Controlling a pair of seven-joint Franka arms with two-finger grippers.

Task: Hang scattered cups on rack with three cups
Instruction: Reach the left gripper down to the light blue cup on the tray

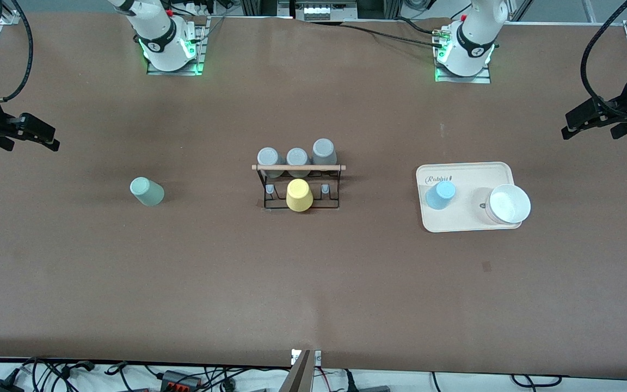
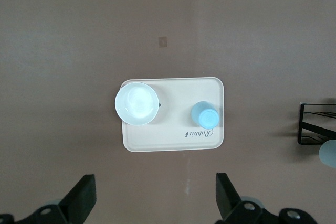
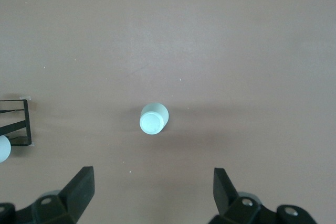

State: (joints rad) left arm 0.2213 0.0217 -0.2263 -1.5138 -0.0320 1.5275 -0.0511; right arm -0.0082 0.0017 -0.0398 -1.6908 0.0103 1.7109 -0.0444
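Looking down from the front view, the whole layout shows at once: rack (image 1: 298,185) mid-table, black wire frame with a wooden rod across the top, three grey cups (image 1: 297,158) upside down on its pegs farther from the front camera, a yellow cup (image 1: 299,195) upside down on a nearer peg.

Mint green cup (image 1: 147,191) sits on bare table, well apart from the rack toward the right arm's end. Light blue cup (image 1: 440,195) stands upside down on the cream tray (image 1: 468,223), toward the left arm's end of the rack, with a white bowl (image 1: 508,204) beside it on the same tray.

Left wrist view gives what the front cannot — the tray (image 2: 173,140), blue cup (image 2: 204,115) and bowl (image 2: 137,103) straight from above, plus a corner of the rack (image 2: 316,124) at the edge. Right wrist view shows the mint cup (image 3: 153,119) from above, standing alone, rack corner (image 3: 16,124) at the edge.

Left gripper (image 1: 591,121) hangs high over the table edge at the left arm's end — fingers (image 2: 83,196) spread wide, holding nothing. Right gripper (image 1: 33,133) hangs over the table edge at the right arm's end, fingers (image 3: 80,188) wide apart, touching nothing.
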